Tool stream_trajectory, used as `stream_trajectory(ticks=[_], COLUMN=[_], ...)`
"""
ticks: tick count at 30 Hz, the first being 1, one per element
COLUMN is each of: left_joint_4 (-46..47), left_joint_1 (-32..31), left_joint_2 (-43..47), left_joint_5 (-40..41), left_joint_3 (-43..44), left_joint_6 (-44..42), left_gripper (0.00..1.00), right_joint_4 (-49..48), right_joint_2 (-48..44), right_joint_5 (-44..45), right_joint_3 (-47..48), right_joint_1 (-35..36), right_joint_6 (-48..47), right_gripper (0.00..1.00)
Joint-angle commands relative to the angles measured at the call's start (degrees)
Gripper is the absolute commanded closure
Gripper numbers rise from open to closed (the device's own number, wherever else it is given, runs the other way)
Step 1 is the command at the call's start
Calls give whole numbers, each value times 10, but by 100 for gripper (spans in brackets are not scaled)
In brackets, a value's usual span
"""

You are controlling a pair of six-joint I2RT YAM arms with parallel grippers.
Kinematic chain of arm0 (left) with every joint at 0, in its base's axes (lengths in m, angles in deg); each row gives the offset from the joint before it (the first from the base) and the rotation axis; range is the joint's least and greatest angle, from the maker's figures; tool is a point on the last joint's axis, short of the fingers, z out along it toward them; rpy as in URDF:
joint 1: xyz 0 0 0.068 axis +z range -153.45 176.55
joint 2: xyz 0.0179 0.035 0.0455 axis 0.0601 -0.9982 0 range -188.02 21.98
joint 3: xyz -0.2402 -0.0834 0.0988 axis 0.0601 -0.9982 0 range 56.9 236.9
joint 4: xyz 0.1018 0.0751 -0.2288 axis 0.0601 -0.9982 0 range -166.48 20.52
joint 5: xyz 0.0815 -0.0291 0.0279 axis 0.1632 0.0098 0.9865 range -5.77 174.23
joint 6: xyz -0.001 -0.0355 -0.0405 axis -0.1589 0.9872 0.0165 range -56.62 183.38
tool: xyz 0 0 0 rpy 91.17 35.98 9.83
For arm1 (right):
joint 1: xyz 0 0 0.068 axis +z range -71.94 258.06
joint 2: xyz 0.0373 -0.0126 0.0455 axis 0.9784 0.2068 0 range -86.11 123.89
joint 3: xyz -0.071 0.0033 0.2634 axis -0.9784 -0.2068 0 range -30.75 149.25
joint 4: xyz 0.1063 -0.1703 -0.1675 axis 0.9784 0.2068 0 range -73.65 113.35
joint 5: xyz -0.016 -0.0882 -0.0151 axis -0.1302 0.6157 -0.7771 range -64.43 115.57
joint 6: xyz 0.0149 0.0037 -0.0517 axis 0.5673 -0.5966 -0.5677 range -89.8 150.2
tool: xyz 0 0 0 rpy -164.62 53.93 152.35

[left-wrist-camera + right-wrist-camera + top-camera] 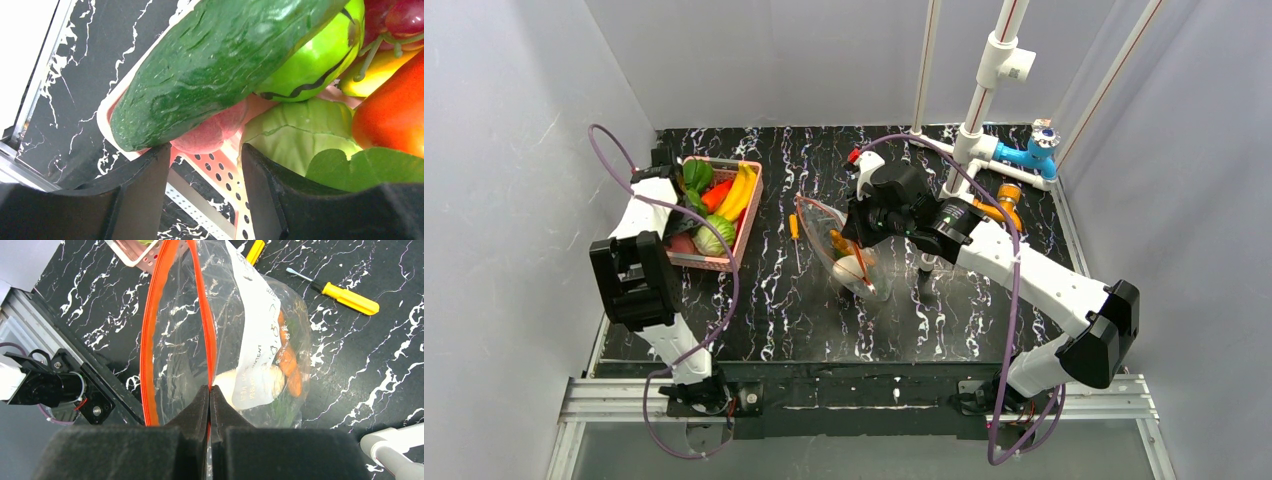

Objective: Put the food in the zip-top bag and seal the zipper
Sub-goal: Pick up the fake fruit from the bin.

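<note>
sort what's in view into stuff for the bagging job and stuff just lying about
For the job: zip-top bag, zipper, radish and orange piece already inside, cucumber, cabbage, pink basket holding them.
Lying about: yellow screwdriver, second screwdriver, white pipe frame, blue fitting.

Pink basket [704,263] left; yellow screwdriver [350,297] on marble table [804,320]; white pipes [984,90] rear.

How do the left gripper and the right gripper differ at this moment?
The left gripper stands open and holds nothing; the right gripper is shut on the zipper. The left gripper hangs at the pink basket; the right gripper is at the zip-top bag. Both are black.
</note>
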Motion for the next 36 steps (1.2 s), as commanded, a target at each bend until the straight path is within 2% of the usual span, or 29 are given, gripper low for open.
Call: stream_trajectory(ticks=[1,9,14,16,20,22,26,36], left_joint_4=[-15,-11,16,18,26,28,20,3], left_joint_1=[-3,-3,-2,-2,-2,-2,-2,-2], left_joint_2=[-12,-33,-23,-27,-18,-8,11,73], left_joint_5=[21,29,7,-8,-36,-42,-48,-78], left_joint_3=[19,-2,-26,-26,-29,-28,-18,-6], left_joint_6=[11,28,29,25,16,14,8,1], left_gripper=[47,49,44,48,70,76,82,88], right_joint_4=[-26,-28,-27,-27,-26,-26,-27,-27], right_joint_2=[-20,-19,-20,-20,-20,-22,-19,-11], right_joint_5=[-4,-4,-21,-21,-21,-19,-22,-28], right_joint_3=[3,0,-1,0,2,3,6,13], right_joint_1=[-2,-3,-2,-3,-3,-2,-3,-3], right_joint_6=[2,6,7,7,7,8,9,10], right_gripper=[99,99,99,99,99,99,99,99])
